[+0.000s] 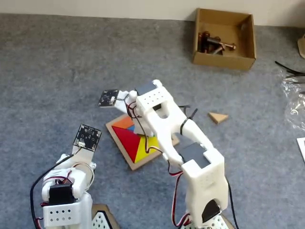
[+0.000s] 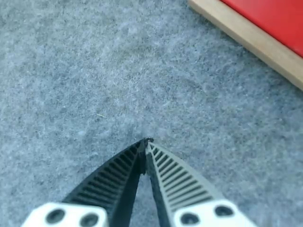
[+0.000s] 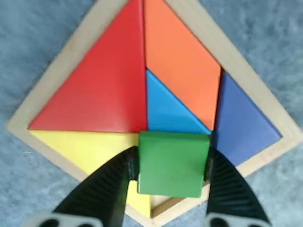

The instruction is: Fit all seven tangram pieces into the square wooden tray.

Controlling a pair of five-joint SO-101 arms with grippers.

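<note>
Pinching the green square [image 3: 173, 163] by two opposite sides, the right gripper [image 3: 171, 165] holds it over the tray [image 3: 61, 71], in the gap between the yellow triangle [image 3: 90, 151] and the indigo triangle [image 3: 241, 123]. Its far edge runs along the blue triangle [image 3: 165, 111], and its sides sit about parallel to the gap (seated or just above the floor, cannot tell). The red piece [image 3: 102, 85] and orange piece [image 3: 180, 61] fill the rest. Some bare tray floor shows at the corner nearest the gripper.

Next move, my read: straight down along the gripper's own line, then let go; no turn looks needed.

One piece is out: the tan triangle [image 1: 218, 117] lies on the carpet [image 2: 94, 71], well apart from the tray on the right arm's side, so that arm is nearer.

The left gripper [image 2: 146, 142] is empty, fingers pressed together, low over the carpet near the tray's rim and not touching it.
</note>
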